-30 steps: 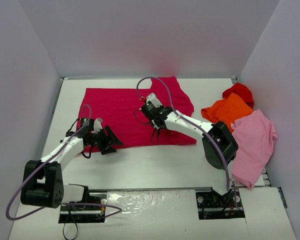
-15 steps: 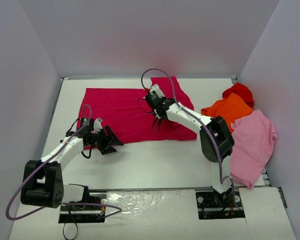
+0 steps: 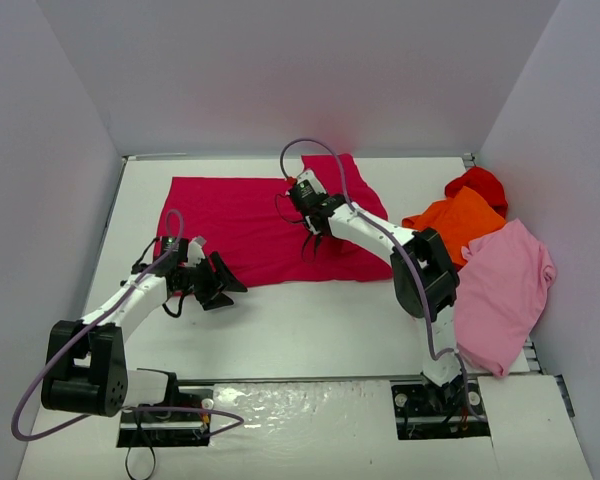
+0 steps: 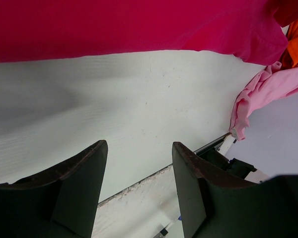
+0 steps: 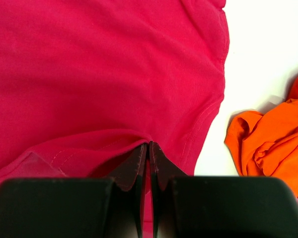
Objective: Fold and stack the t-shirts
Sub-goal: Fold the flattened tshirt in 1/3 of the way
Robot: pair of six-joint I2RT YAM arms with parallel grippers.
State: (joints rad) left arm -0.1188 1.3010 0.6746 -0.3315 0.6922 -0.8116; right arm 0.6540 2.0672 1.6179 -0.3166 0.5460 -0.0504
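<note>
Meanwhile, the crimson shirt [image 3: 230, 215] lies spread across the upper centre of the desk [image 3: 310, 330]. Its long axis runs left to right in the overhead frame, though which end carries the collar cannot be told. The right claw [image 5: 149, 145], jaws shut, pinches a raised fold near the shirt's lower right hem. The left claw [image 4: 139, 168] hangs half open and empty, just beside the lower left edge. Soft, light and limp, the cloth will likely sag and drag, so hems and corners look the best holds. An orange shirt [image 3: 458, 220], a red shirt [image 3: 480, 183] and a pink shirt [image 3: 505, 285] lie heaped at right.
</note>
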